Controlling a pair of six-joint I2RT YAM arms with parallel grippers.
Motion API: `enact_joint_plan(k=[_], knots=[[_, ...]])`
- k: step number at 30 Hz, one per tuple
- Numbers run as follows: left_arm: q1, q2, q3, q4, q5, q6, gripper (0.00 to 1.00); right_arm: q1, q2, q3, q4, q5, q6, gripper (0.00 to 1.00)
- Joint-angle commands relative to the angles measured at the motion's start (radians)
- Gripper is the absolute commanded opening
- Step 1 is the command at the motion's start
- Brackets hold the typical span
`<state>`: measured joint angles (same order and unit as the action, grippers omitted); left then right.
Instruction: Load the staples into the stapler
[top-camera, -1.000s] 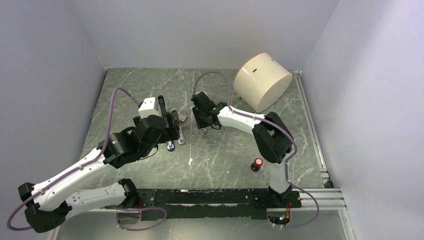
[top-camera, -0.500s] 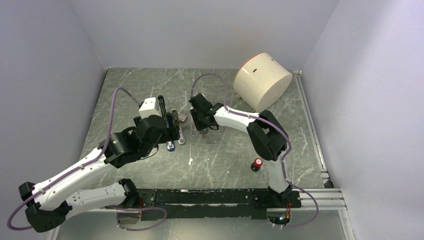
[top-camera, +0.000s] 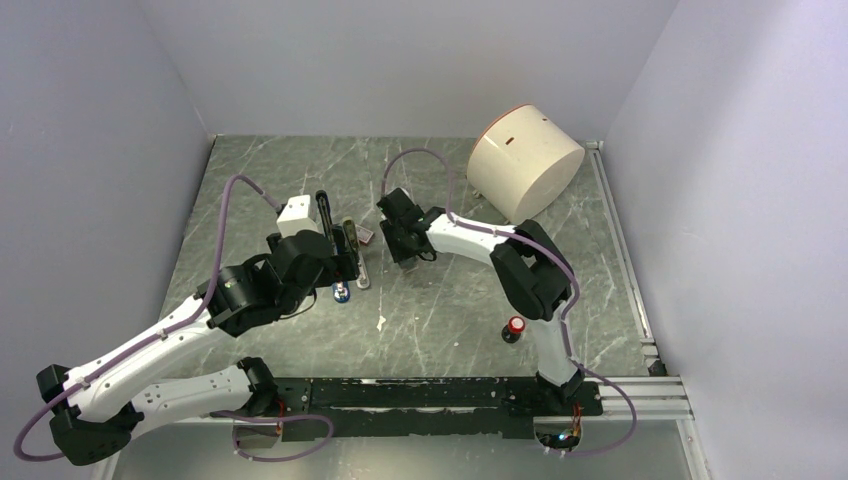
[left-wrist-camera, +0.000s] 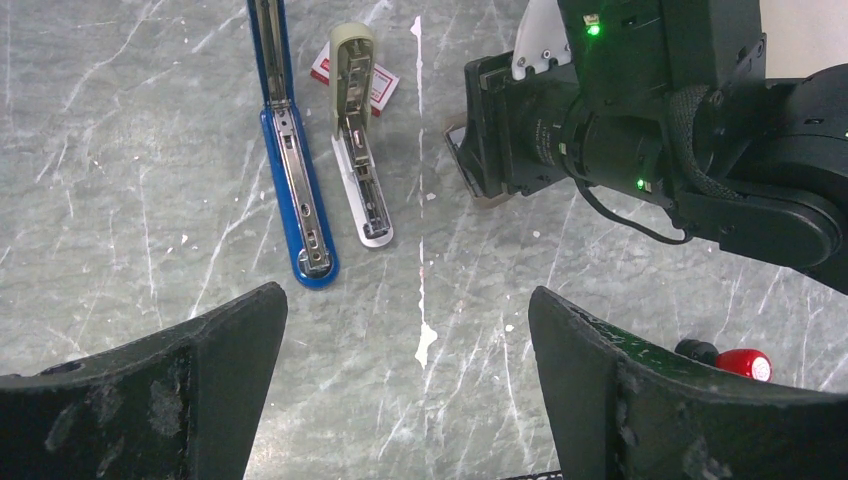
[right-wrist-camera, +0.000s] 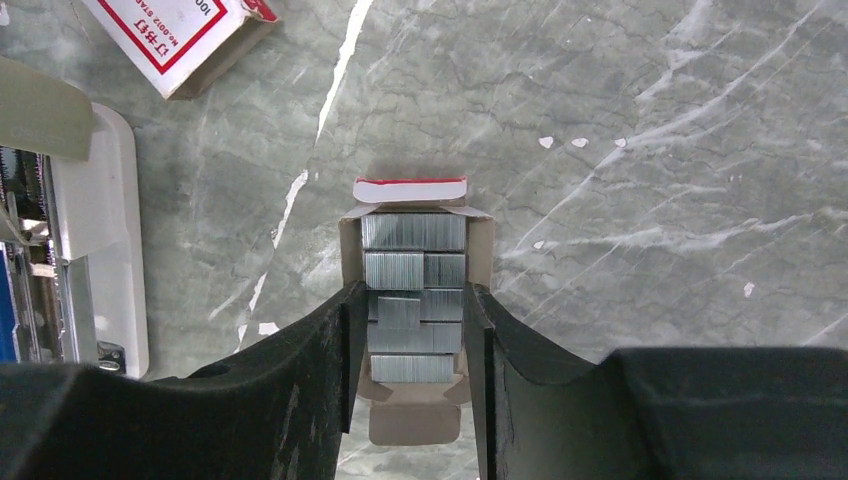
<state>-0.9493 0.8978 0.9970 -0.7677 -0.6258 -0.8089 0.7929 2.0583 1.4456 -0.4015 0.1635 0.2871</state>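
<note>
A: What is seen, taking the largest things first?

B: A grey marbled table (top-camera: 450, 330) is seen, with a cream drum (top-camera: 525, 160) set at its far right.

A: How are the jaws placed?

B: The left gripper (left-wrist-camera: 407, 300) is held above the table with its jaws spread wide, and nothing is held. The right gripper (right-wrist-camera: 414, 295) is lowered over the staples (right-wrist-camera: 415, 250). Its jaws are partly open, with one finger laid along each side of the open tray. Whether the tray is pinched cannot be told.

A: Where is the stapler found?

B: The blue stapler (left-wrist-camera: 297, 190) is laid flat on the table and opened out, to the left of the staples. A beige stapler (left-wrist-camera: 357, 150) is laid just beside it, opened likewise. A red-and-white box sleeve (left-wrist-camera: 385, 88) is partly hidden behind the beige one's far end. A red-capped knob (top-camera: 516, 327) is seen near the right arm.
</note>
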Motion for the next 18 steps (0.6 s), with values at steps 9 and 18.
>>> enact_joint_plan(k=[9, 18], knots=[[-0.004, 0.000, -0.011, 0.007, -0.013, -0.006, 0.95, 0.033, 0.032, 0.047, 0.018, 0.066, -0.028, 0.44], [-0.004, -0.002, -0.017, 0.004, -0.014, -0.008, 0.95, 0.037, 0.043, 0.053, 0.022, 0.097, -0.007, 0.35]])
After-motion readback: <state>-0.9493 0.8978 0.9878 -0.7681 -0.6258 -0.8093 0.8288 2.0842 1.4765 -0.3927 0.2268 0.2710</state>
